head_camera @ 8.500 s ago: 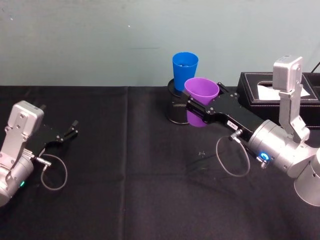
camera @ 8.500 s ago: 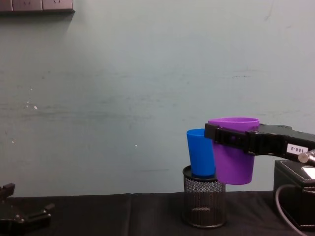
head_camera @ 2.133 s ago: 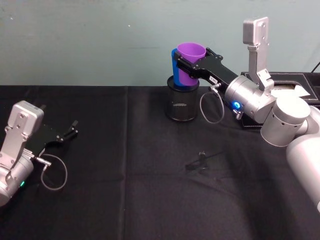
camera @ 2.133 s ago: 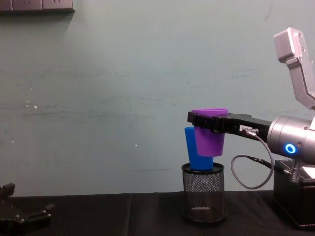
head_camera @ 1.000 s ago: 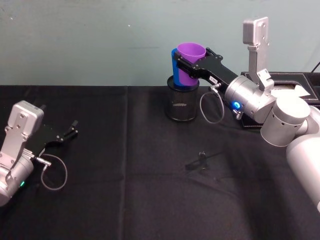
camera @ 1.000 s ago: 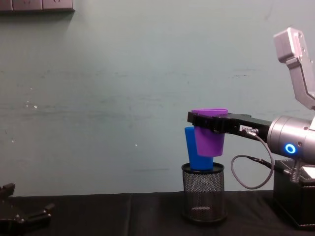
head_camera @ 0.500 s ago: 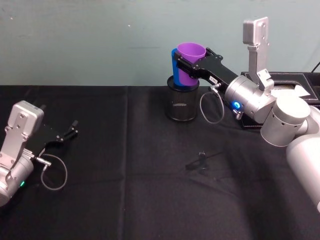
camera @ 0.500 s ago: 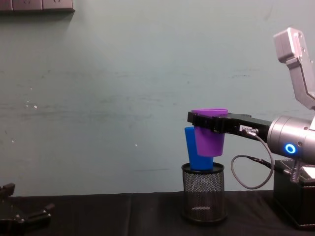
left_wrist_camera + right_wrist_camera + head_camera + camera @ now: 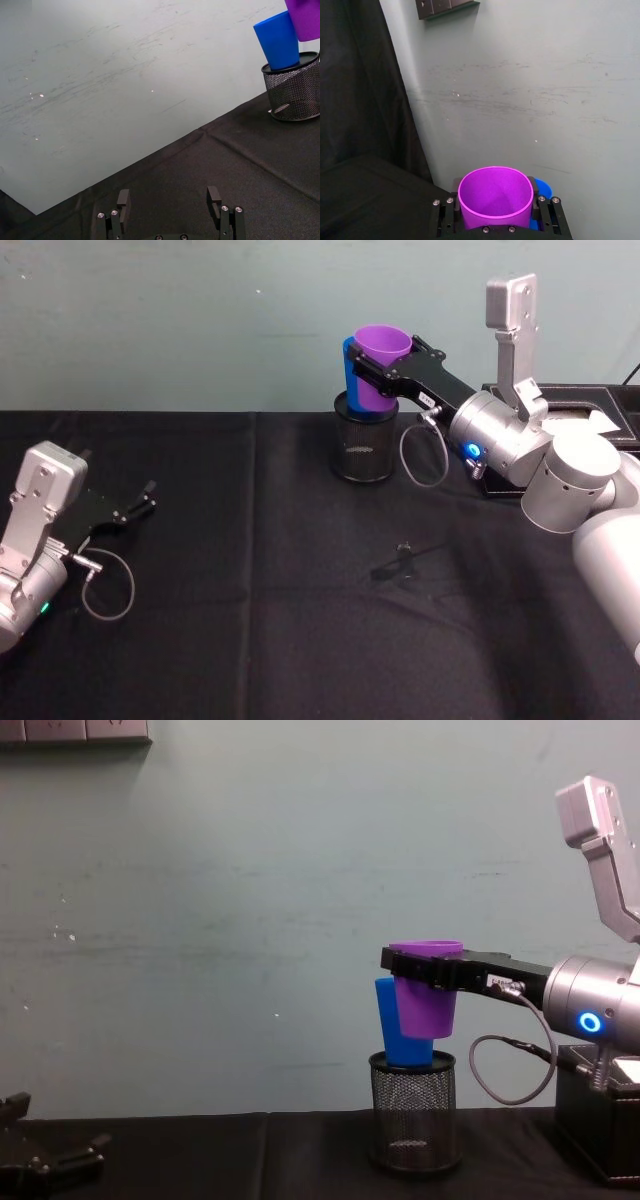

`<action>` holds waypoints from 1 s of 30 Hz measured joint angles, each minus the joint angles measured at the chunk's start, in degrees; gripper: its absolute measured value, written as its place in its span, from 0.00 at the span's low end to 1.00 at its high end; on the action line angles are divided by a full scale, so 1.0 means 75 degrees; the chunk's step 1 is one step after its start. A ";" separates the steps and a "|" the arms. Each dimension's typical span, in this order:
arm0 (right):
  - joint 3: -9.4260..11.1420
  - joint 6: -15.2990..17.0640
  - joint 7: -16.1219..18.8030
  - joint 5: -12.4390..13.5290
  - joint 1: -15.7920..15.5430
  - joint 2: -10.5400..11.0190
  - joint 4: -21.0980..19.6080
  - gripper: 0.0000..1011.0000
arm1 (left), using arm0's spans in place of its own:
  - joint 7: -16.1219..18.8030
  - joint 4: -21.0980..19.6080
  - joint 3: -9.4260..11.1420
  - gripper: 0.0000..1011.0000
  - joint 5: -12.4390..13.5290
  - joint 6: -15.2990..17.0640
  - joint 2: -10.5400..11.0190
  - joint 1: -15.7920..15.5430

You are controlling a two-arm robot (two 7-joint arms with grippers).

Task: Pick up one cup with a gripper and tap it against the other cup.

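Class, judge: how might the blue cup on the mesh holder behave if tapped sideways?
The blue cup looks like thin plastic: probably light, apt to rock. Its base sits on top of the upturned mesh holder, so it could slide off.

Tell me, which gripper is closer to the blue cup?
Right. The right gripper holds the purple cup right beside the blue cup on the upturned mesh pen holder; the left gripper lies far off, on the table's left.

free: left table [image 9: 250, 540] | blocked: mesh holder [image 9: 412, 1115] with blue cup [image 9: 386, 1020], black box [image 9: 585, 1140] right
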 joint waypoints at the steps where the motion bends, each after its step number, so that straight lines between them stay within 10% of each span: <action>1: 0.0000 0.0000 0.0001 0.0000 0.0000 0.0000 0.0000 0.75 | 0.0000 0.0000 0.0000 0.99 0.0000 0.0000 0.0000 0.0000; 30: 0.0000 0.0000 0.0000 0.0000 0.0000 0.0000 0.0000 0.74 | 0.0000 0.0000 0.0000 0.99 0.0000 0.0000 0.0000 0.0000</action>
